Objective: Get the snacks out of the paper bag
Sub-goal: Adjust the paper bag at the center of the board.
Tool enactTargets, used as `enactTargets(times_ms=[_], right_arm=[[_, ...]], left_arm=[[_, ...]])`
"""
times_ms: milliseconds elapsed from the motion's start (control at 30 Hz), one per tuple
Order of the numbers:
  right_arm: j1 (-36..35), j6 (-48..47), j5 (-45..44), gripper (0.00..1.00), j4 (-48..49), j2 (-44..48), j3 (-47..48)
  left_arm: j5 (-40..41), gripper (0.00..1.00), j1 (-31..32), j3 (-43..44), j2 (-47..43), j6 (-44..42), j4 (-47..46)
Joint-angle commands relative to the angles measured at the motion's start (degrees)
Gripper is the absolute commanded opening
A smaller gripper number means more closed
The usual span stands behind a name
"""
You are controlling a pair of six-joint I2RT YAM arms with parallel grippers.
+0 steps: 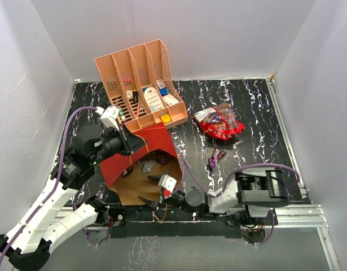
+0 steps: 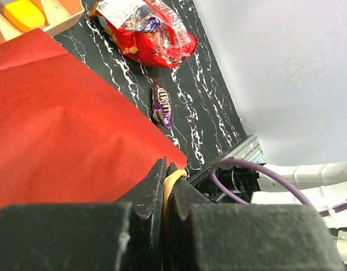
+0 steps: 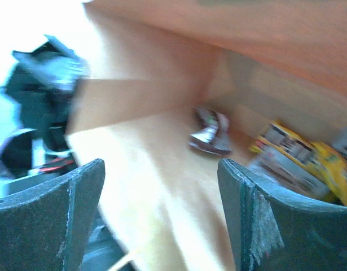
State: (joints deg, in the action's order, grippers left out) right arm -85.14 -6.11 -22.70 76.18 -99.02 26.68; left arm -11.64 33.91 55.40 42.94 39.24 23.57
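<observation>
The red paper bag (image 1: 153, 144) lies on its side, its brown mouth facing the near edge. My left gripper (image 1: 130, 145) is shut on its tan cord handle (image 2: 172, 182) and holds the upper side up. The bag's red outside fills the left part of the left wrist view (image 2: 66, 124). My right gripper (image 1: 152, 199) is open at the bag's mouth. Its wrist view, blurred, shows the open gripper (image 3: 162, 186) above the kraft inside, with a silvery dark wrapper (image 3: 210, 132) and yellow packs (image 3: 308, 164) deeper in. A shiny red bag (image 1: 219, 123) and a purple pack (image 1: 216, 158) lie on the table to the right.
The salmon-pink organizer (image 1: 140, 84) with small boxes and cards stands right behind the bag. White walls close in the black marbled table (image 1: 258, 113) on three sides. A metal rail (image 1: 308, 212) runs along the near right edge. A purple cable (image 1: 258, 166) loops over the right arm.
</observation>
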Motion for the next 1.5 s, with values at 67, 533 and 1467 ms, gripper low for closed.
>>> enactTargets(times_ms=[67, 533, 1467], right_arm=[[-7.08, 1.36, 17.04, 0.74, -8.63, 8.44, -0.08], [-4.53, -4.75, -12.47, 0.46, 7.65, -13.78, 14.81], [2.09, 10.82, -2.53, 0.63, 11.97, -12.84, 9.58]], left_arm=[[-1.62, 0.00, -0.29, 0.08, -0.31, -0.90, -1.30], [-1.69, 0.00, -0.18, 0.15, -3.59, -0.65, 1.91], [-4.86, 0.00, -0.25, 1.26, -2.19, -1.59, 1.41]])
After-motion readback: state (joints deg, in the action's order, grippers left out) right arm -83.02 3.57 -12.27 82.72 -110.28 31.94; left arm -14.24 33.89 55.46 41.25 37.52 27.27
